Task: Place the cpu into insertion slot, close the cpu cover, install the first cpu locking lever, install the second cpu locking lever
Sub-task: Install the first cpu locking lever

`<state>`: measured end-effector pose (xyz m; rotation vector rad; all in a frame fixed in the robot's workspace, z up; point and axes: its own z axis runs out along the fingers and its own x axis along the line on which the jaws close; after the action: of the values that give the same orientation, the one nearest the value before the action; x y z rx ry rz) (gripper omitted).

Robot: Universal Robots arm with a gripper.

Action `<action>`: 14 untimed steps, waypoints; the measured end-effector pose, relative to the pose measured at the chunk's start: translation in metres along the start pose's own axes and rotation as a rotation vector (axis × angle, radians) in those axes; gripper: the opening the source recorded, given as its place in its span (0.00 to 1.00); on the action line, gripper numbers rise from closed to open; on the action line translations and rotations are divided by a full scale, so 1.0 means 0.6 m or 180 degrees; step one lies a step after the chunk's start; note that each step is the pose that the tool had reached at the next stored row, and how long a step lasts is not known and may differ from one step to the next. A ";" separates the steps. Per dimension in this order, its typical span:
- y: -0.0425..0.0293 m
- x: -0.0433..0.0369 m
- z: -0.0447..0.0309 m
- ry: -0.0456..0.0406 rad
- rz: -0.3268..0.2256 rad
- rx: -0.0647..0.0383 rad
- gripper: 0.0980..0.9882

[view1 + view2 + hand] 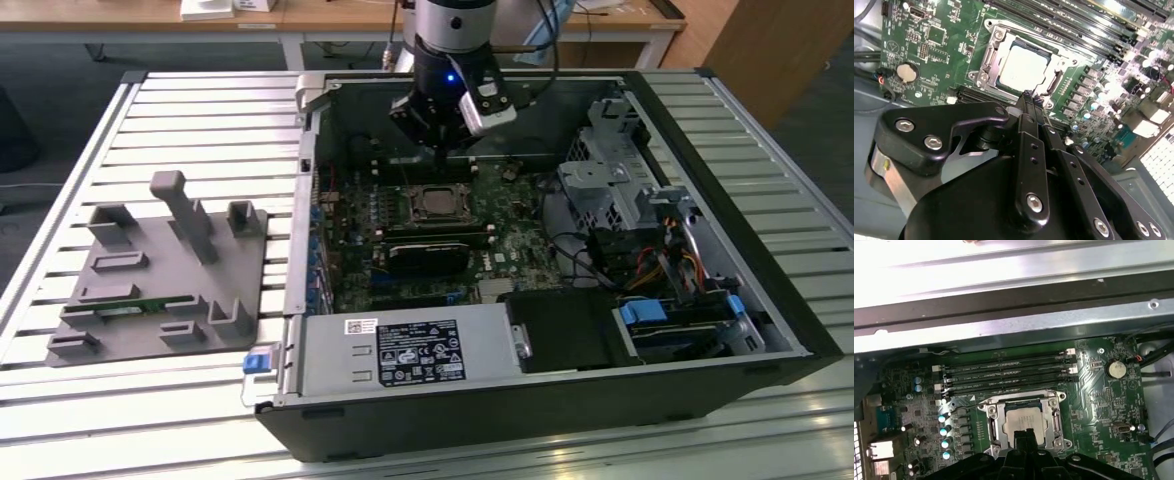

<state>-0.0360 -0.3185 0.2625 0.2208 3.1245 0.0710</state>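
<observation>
The cpu [1021, 67] [1024, 419] lies flat in the insertion slot [434, 203] on the green motherboard, its pale metallic face up. The cpu cover [988, 59] [995, 422], a silver frame, lies down flat around the chip. My gripper [1029, 97] [1024, 434] [447, 160] hangs just above the slot's edge on the far side in the exterior view. Its black fingers are pressed together with nothing between them. The fingertips hide a strip of the chip's edge in both wrist views. I cannot make out the locking levers' positions.
Long memory slots [1009, 372] run beside the socket. A black card [427, 250] lies in front of it, with a power supply [400, 350] nearer still. A drive cage and cables [627, 190] fill the exterior view's right. A grey fixture plate [160, 270] sits outside the case.
</observation>
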 end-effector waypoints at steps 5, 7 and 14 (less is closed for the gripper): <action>-0.001 0.007 0.000 -0.0013 -0.0057 -0.0003 0.01; -0.002 0.011 0.000 -0.0013 -0.0059 -0.0005 0.01; -0.003 0.024 0.001 -0.0009 -0.0130 -0.0019 0.01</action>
<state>-0.0502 -0.3185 0.2619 0.1569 3.1239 0.0794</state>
